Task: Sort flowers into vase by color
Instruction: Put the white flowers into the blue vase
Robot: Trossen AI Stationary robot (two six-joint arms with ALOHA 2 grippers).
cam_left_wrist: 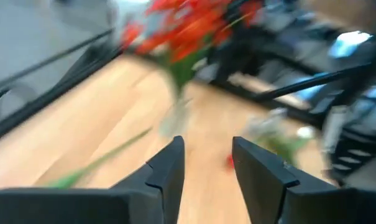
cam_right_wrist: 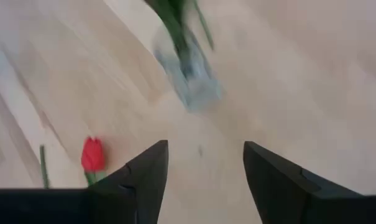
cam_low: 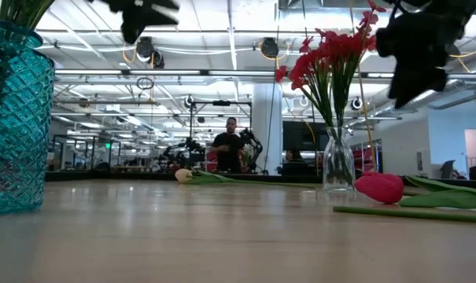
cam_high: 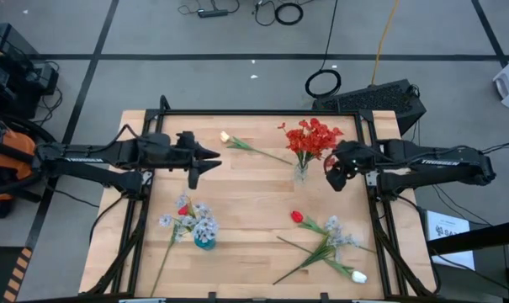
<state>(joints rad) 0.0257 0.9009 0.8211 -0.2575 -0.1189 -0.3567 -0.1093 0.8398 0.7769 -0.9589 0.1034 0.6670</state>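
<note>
A clear glass vase point(cam_high: 300, 172) with red blossom clusters point(cam_high: 311, 136) stands right of the table's centre; the low view shows this clear vase point(cam_low: 337, 169) too. A teal vase point(cam_high: 204, 241) with pale blue-white sprays point(cam_high: 197, 220) stands near the left front. A cream tulip point(cam_high: 225, 136) lies near the far edge. A red tulip point(cam_high: 297, 216), a pale spray point(cam_high: 338, 236) and another cream tulip point(cam_high: 357, 276) lie at the right front. My left gripper point(cam_high: 205, 160) hovers open at far left of centre. My right gripper point(cam_high: 331, 177) hovers open beside the clear vase.
Black frame rails point(cam_high: 262, 112) border the wooden table. Bare wood lies between the two vases at the centre point(cam_high: 246, 194). In the low view a person point(cam_low: 230, 145) stands far behind the table in the room.
</note>
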